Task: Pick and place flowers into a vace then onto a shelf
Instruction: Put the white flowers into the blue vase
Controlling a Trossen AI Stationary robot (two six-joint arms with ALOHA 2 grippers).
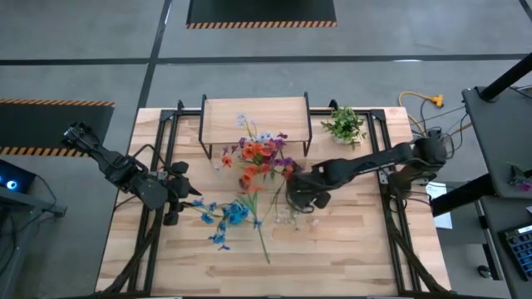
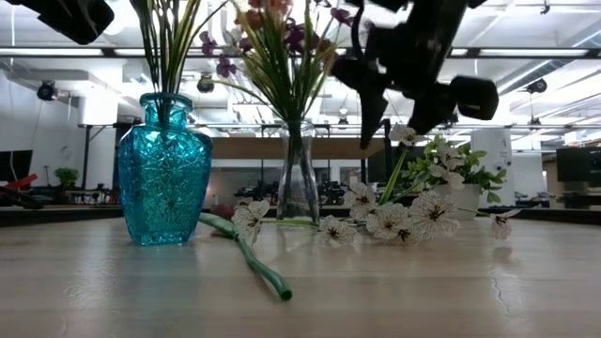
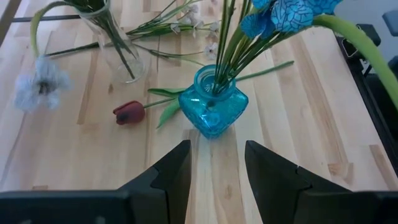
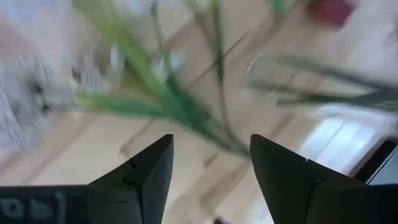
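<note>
A blue glass vase (image 3: 213, 109) stands on the table with blue flowers (image 1: 233, 214) in it. Beyond it a clear vase (image 2: 299, 183) holds orange and purple flowers (image 1: 262, 162). White flowers (image 2: 394, 218) lie on the table to the right of the vases, a red tulip's long green stem (image 2: 254, 258) running toward the near edge. My right gripper (image 4: 211, 168) hangs open above these white flowers, pointing steeply down, with blurred green stems (image 4: 174, 99) below its fingers. My left gripper (image 3: 217, 168) waits open, left of the blue vase and raised. The shelf (image 1: 256, 112) stands at the far middle.
A red tulip (image 3: 129, 112) lies on the table between the two vases. A small leafy potted plant (image 1: 345, 124) stands at the far right beside the shelf. Black frame rails (image 1: 158, 166) run along both sides of the table.
</note>
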